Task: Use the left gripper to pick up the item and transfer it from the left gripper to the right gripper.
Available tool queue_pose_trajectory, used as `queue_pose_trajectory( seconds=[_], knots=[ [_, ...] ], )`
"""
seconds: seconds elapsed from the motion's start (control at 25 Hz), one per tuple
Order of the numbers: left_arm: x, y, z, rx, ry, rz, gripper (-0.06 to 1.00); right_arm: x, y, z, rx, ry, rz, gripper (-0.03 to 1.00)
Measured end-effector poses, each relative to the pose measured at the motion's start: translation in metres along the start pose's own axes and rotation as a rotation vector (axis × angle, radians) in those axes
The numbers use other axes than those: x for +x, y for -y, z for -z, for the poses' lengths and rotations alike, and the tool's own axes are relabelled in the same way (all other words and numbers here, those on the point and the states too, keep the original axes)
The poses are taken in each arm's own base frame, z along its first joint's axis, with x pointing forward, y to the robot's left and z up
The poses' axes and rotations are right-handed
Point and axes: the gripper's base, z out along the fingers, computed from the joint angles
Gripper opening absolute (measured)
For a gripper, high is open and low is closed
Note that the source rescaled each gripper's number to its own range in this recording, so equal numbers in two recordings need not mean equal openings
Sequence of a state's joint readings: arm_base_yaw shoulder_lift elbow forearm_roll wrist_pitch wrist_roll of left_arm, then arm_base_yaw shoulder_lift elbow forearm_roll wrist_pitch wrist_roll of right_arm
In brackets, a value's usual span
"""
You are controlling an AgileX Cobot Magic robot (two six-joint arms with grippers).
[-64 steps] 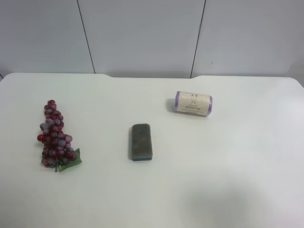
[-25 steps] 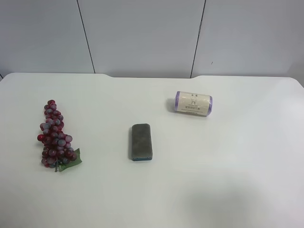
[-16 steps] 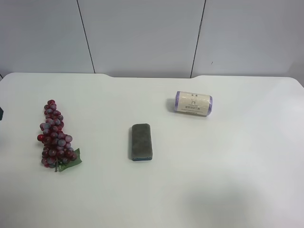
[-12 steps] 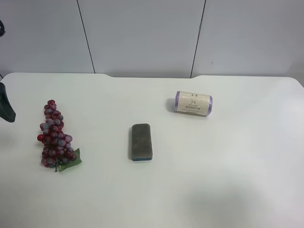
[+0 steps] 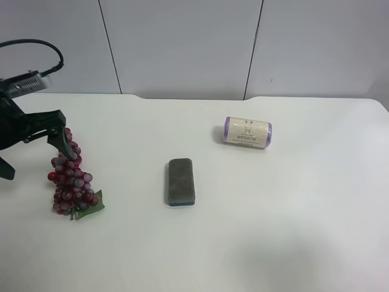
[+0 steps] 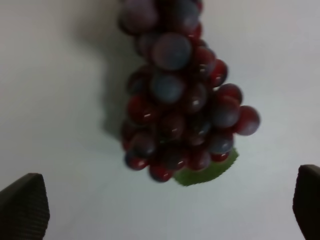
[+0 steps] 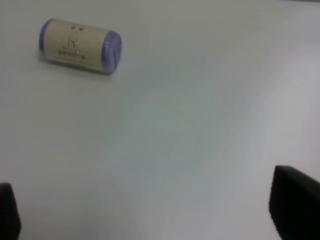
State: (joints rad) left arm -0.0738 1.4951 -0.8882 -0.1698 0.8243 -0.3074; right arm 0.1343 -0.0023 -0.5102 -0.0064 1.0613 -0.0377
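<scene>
Left gripper (image 6: 165,202): jaws spread wide, nothing held. In the left wrist view both fingertips (image 6: 22,207) sit at the frame corners. The grapes (image 6: 180,100) lie on the table (image 6: 60,75), centred between the fingers and just ahead of the fingertip line. No contact is visible, and bare table shows between the bunch and each finger.

The green leaf (image 6: 207,172) is at the end of the bunch nearest the fingertips. The narrow end points away from the gripper and runs out of frame.

The grapes in its wrist view mark this as the arm at the exterior high view's left. There one finger overlaps the narrow end of the bunch and the other sits well out to the far side, off the bunch. Can't tell from that angle how high the fingers are above the grapes. A thin black cable (image 5: 42,42) loops over the arm.

From the left gripper, the dark grey block (image 5: 181,181) is past the grapes on the side away from the arm, well apart from both. The cream roll (image 5: 247,132) with purple ends is farther out again in the same direction.

Right gripper (image 7: 150,210): not in the exterior high view. Its wrist view shows two dark fingertips far apart with only table between them, so it is spread and empty. The roll lies on its side ahead of it, offset toward one finger and well apart. No grapes in that view.
</scene>
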Motion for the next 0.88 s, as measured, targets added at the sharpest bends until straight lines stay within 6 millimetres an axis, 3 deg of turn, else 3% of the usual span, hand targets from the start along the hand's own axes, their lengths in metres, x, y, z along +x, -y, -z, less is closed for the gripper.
queue_pose_trajectory(
  seconds=[0.36, 0.88],
  knots=[
    [-0.002, 0.013, -0.056, -0.011, -0.11, 0.028, 1.0, 0.0, 0.0, 0.0, 0.0, 0.0, 0.0, 1.0],
    [-0.009, 0.011, -0.095, -0.025, -0.112, 0.066, 1.0, 0.0, 0.0, 0.0, 0.0, 0.0, 0.0, 1.0]
  ],
)
